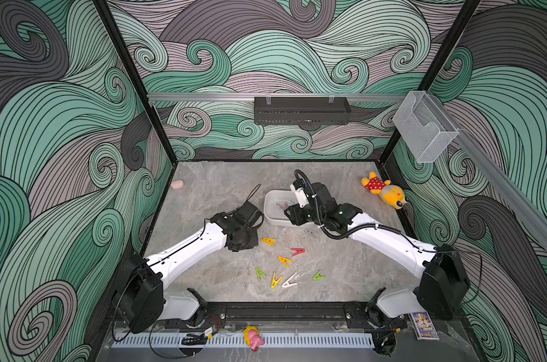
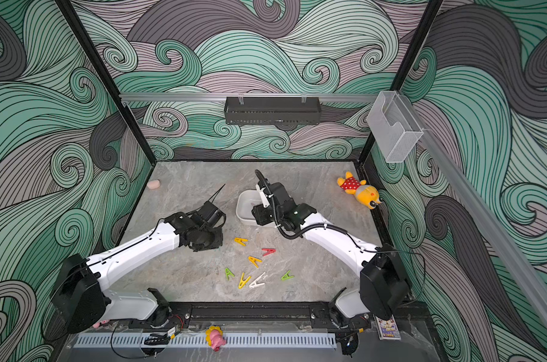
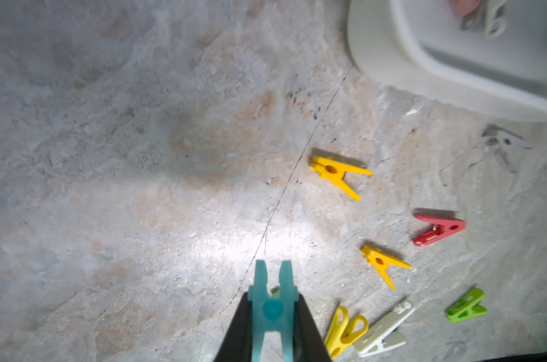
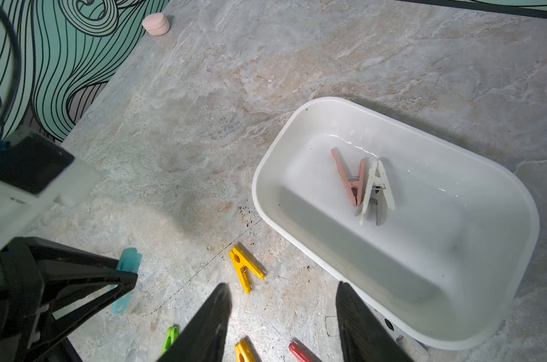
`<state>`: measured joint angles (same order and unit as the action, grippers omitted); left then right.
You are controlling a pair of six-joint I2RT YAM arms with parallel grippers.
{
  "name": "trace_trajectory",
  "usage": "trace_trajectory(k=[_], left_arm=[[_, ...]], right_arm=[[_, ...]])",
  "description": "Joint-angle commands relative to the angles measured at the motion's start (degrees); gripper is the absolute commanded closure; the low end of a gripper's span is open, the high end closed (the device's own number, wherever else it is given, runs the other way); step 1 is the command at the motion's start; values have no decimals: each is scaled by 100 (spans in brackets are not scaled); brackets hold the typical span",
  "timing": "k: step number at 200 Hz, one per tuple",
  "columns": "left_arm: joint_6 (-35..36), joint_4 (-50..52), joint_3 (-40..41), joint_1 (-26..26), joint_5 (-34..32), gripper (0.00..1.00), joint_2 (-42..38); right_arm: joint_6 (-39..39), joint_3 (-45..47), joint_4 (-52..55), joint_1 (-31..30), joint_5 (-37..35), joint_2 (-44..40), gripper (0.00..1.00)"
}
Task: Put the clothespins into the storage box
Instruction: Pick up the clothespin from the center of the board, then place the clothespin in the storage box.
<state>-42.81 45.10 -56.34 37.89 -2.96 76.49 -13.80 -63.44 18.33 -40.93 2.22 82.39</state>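
Observation:
My left gripper (image 3: pixel 272 296) is shut on a teal clothespin (image 3: pixel 272 308) and holds it well above the table, left of the loose pegs. My right gripper (image 4: pixel 282 285) stands open with nothing between its fingers, over the table beside the near wall of the white storage box (image 4: pixel 265 163). A pink clothespin (image 4: pixel 349 178) and a white one (image 4: pixel 377 191) lie inside the box. On the table lie several more: yellow (image 1: pixel 269 241), red (image 1: pixel 297 251), yellow (image 1: pixel 284 260), green (image 1: pixel 260 273), yellow, white (image 1: pixel 289 281), green (image 1: pixel 319 276) and a faint grey one (image 1: pixel 310 233).
A plush toy (image 1: pixel 383 191) lies at the back right and a small pink round thing (image 1: pixel 177 184) at the back left. A black perforated tray (image 1: pixel 302 110) hangs on the back rail, a clear holder (image 1: pixel 424 125) on the right rail.

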Motion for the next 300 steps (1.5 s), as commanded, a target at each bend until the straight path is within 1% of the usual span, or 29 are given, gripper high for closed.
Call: trace_trajectory(k=[1,7,23,37,47,68,114,150,181,216,238,252,282,300], left_arm=[[442,-531,-546,-174,287,81,343],[545,-557,-746,-221,356,81,458],[830,-375,-1515,-302,500,81,1120],[980,-108,-2184,-376,727,81,1635],[1060,-109,-2530,-395,850,81,1931],[1199,-437,-3024,-420,1161,81,2467],[1316,-537,-4091,-475,1521,81,3698],[1275,-585,-4550,-519,1544,81,4384],[1275,-653,-4674,-533,1483,81,4631],[1273,-652,-4748,-589,1448,77,4739],[1309,-637,-4729,-605,1430,70,4752],[1360,-595,-4736,-622,1404,62,4755],[1434,-520,-4769,-642,1411,61,4693],[1512,-362,-4837,-642,1439,61,4594]], right_arm=[[395,213,439,6,-410,-406,43],[471,291,513,3,-509,-520,43],[552,483,702,14,-717,-820,39],[554,626,785,22,-714,-1004,38],[545,711,841,24,-658,-1102,38],[515,930,919,10,-683,-1367,38],[565,1267,1207,149,-711,-1955,33],[254,1436,1609,574,-353,-2025,30],[203,1712,1503,772,-173,-2112,28],[255,1981,1133,1026,197,-1994,26],[318,2058,929,1054,191,-1814,25],[294,2074,840,1077,74,-1697,25],[265,2026,785,1109,-42,-1438,26],[255,2121,487,1107,6,-1385,25]])
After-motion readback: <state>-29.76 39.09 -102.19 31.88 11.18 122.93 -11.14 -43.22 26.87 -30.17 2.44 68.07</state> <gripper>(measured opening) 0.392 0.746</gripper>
